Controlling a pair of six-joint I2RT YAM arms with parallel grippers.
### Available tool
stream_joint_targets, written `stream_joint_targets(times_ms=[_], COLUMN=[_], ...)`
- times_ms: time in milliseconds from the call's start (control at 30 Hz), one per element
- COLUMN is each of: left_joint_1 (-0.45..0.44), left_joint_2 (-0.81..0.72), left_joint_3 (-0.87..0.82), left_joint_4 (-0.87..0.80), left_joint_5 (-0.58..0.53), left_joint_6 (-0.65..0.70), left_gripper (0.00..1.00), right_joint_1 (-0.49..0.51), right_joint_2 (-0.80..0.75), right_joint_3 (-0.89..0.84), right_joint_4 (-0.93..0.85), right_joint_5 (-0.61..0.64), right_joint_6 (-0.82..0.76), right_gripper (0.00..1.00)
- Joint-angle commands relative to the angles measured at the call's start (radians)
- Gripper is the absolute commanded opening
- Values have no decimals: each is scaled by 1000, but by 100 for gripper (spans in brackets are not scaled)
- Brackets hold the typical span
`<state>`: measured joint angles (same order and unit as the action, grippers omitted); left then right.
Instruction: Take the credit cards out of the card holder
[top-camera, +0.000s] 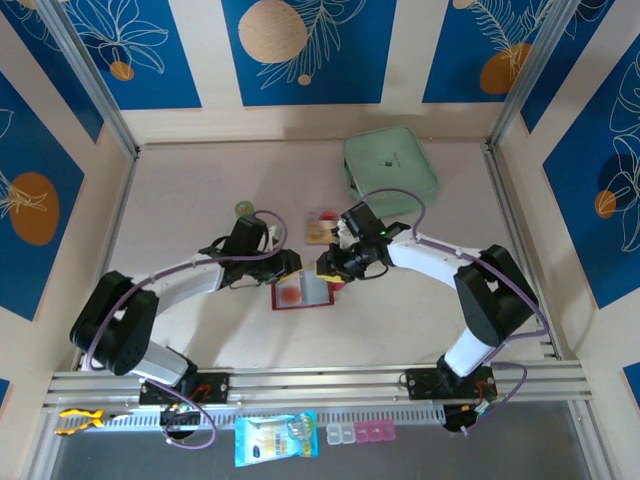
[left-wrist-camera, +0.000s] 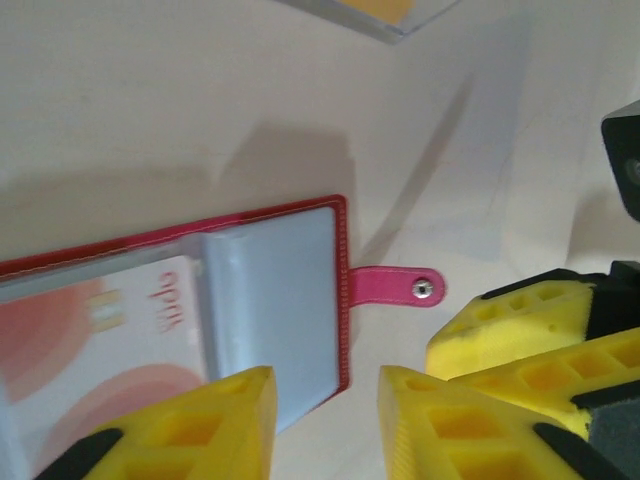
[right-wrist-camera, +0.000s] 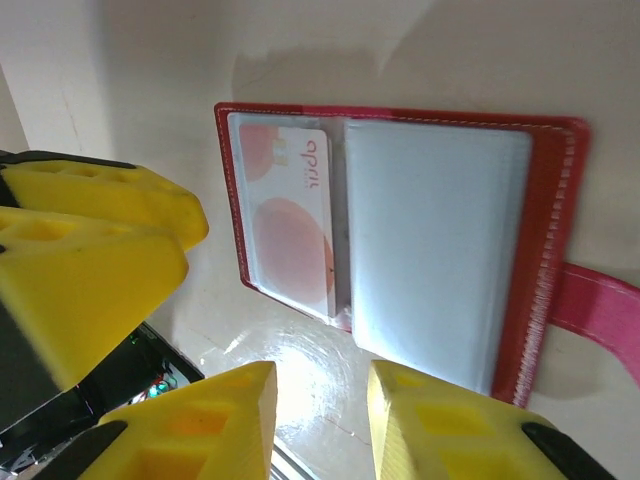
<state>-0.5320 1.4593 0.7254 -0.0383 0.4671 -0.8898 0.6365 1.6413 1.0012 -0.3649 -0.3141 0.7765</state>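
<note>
1. a pale beige table (top-camera: 200, 180) stands inside walls with blue panels printed with leaves and orange fruit.
2. the card holder (top-camera: 302, 291) lies open and flat near the middle of the table, its dark red border around pale clear sleeves (left-wrist-camera: 270, 290).
3. in the right wrist view, a pinkish-red and white card (right-wrist-camera: 290, 220) sits in the sleeve at 9 o'clock of the fold. the sleeve at 3 o'clock looks blank and grey-white.
4. a pink snap tab (left-wrist-camera: 395, 287) sticks out flat on the table from the holder's 3 o'clock edge in the left wrist view.
5. a tan-orange card (top-camera: 322, 226) lies loose on the table at 12 o'clock of the holder, apart from it.
6. a mint-green pouch (top-camera: 390, 165) rests at 1 o'clock, well apart.
7. the left gripper (left-wrist-camera: 325, 400) has its yellow fingers a narrow gap apart over the holder's tab-side edge, with the red border showing in the gap. whether they touch it i cannot tell.
8. the right gripper (right-wrist-camera: 320, 400) is also narrowly parted, bare table between its fingers, at the holder's 6 o'clock edge in its own view, holding nothing.
9. from above, the two grippers face each other at the holder's 12 o'clock edge.
</note>
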Motion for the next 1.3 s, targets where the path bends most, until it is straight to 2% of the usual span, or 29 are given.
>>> stream_joint_targets(times_ms=[0,200,367,500,700,1267], left_joint_1=[28,54,59,60,64,71], left_joint_2=[-48,-85,-83,-75,-43,-25], left_joint_3=[-56,-112,-138,-145,-146,-143], left_joint_4=[-18,-18,-25,-64,-81,-96], left_joint_5=[-8,-9,-15,-40,-37,-43], left_joint_6=[15,17,25,49,66,65], left_gripper=[29,26,15,11,9,8], right_joint_1=[30,62,68,70,75,66], right_joint_2=[44,119,162,189,226,285], right_joint_3=[44,75,83,89,99,80], right_joint_4=[13,36,55,67,92,9], right_joint_5=[-18,-32,-55,-71,-104,5], right_joint_6=[21,27,27,24,20,-17], right_gripper=[30,27,22,17,13,14])
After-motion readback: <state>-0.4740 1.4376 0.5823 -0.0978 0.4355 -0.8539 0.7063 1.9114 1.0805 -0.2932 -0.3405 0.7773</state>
